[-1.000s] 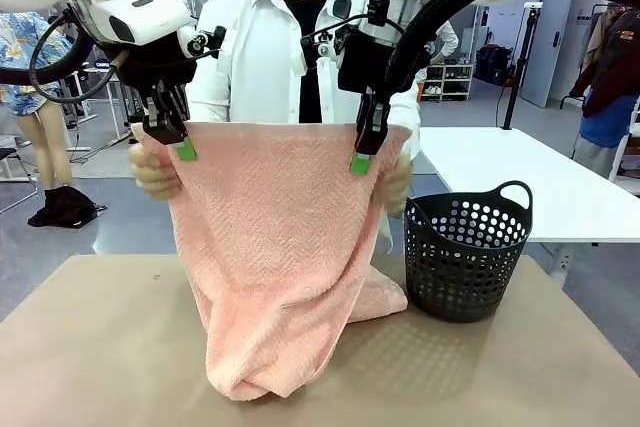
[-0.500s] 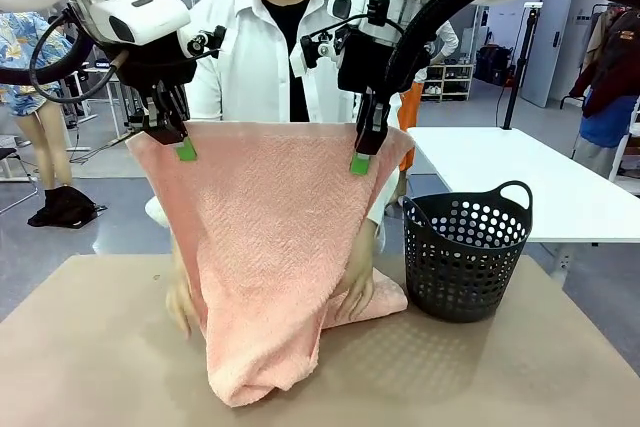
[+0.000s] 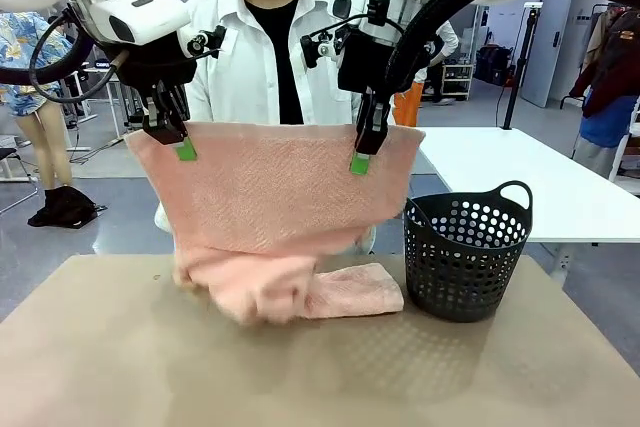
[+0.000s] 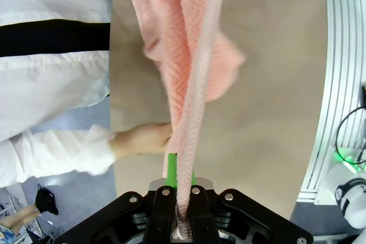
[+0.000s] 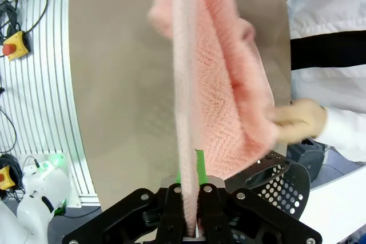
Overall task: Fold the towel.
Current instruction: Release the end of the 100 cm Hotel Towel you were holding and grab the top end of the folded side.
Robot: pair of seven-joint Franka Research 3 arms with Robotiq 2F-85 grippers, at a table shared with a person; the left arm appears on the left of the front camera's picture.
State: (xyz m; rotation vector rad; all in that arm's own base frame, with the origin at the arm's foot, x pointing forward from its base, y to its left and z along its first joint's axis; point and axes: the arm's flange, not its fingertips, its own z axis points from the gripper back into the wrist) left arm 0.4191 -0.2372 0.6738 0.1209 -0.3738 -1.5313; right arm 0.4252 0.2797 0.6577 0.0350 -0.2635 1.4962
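Salmon-pink terry towel [image 3: 275, 182]: top edge stretched level above the table [image 3: 100, 347], cloth hanging below both pincers. Left gripper [image 3: 186, 147]: clamped on the top edge near its left end. Right gripper [image 3: 361, 160]: clamped near its right end. Lower part: bunched on the tabletop, beside black basket [image 3: 466, 257]. Person's hand [image 4: 143, 140]: touching the cloth.

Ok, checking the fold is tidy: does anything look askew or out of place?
Only the towel: its lower part lies bunched on the table, while the left gripper and right gripper hold its top edge level.
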